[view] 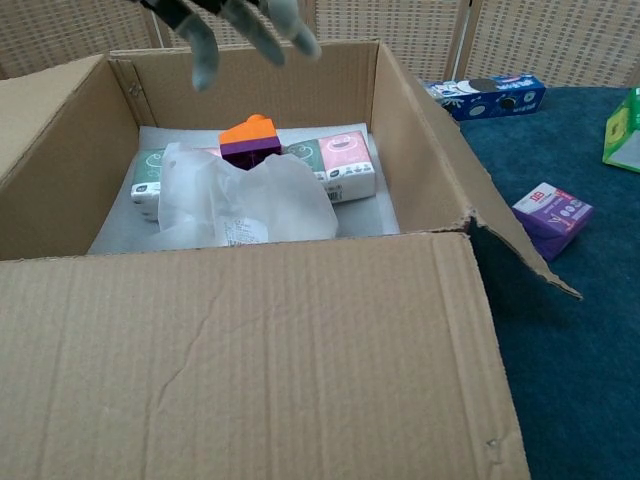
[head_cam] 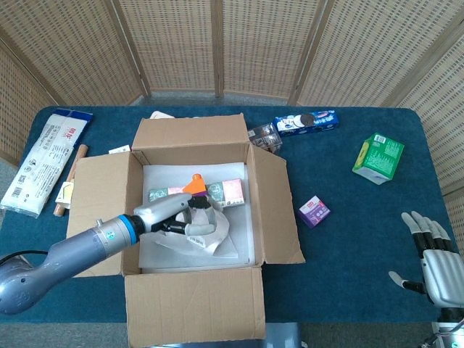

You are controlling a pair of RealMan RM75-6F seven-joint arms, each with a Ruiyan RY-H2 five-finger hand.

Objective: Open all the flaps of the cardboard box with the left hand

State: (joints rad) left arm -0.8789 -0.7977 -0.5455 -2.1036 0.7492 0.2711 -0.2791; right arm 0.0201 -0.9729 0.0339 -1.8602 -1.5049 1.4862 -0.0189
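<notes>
From the head view, the left hand (head_cam: 190, 216) is hovering over the box (head_cam: 190, 217) mid-table, fingers loosely spread, gripping nothing — the right hand (head_cam: 433, 262) is hovering wide open, empty. From the chest view, all flaps are lying outward — the plastic bag (view: 238, 200) is sitting inside.

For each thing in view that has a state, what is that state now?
cardboard box: open, all four flaps folded outward
left hand: over the box's inside, holding nothing
right hand: fingers spread, holding nothing
cookie box: lying flat
green carton: closed
</notes>
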